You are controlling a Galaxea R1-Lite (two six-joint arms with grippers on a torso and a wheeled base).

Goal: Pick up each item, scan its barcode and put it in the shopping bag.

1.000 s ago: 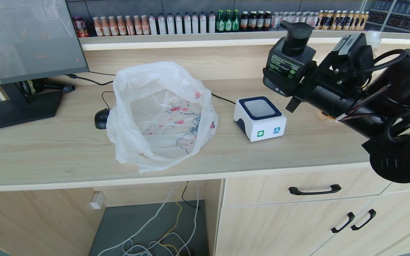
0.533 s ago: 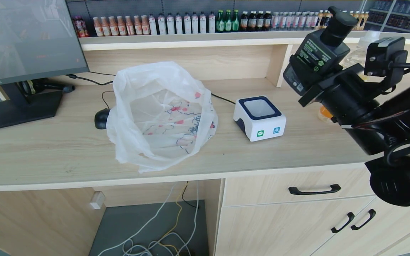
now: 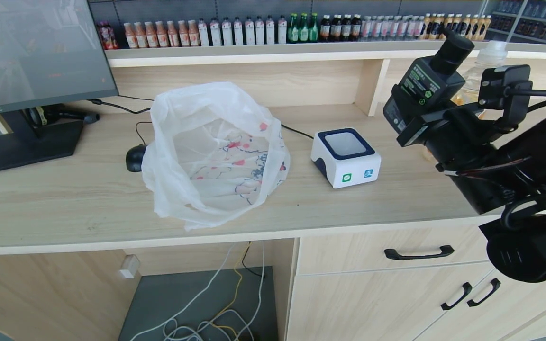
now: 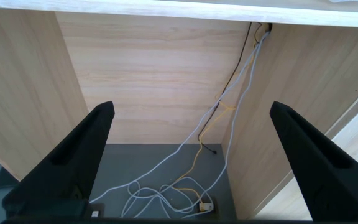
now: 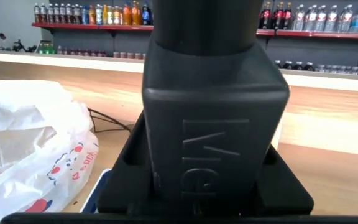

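While the right claw (image 3: 432, 127) is clamped on the lower body of the dark bottle (image 3: 420, 87), jaws pressed against its flat sides, the bottle hangs in the air over the right end of the desk (image 3: 88, 199). Its long axis is tilted: the round cap points up and away toward the robot's right, and the printed label faces up and leftward. The scanner (image 3: 345, 156) sits on the desk, lower than the claw and to its left, well apart from the bottle, with its window facing up. As I judge it, the coming move runs leftward and down, with a roll of the wrist to bring a printed side over that window. The shopping bag (image 3: 216, 151) stands beyond the scanner, farther left, with its mouth open. The right arm is by far the nearer. The left claw (image 4: 191, 109) hangs below the desk edge above loose cables (image 4: 185, 180), fingers spread wide, holding nothing.
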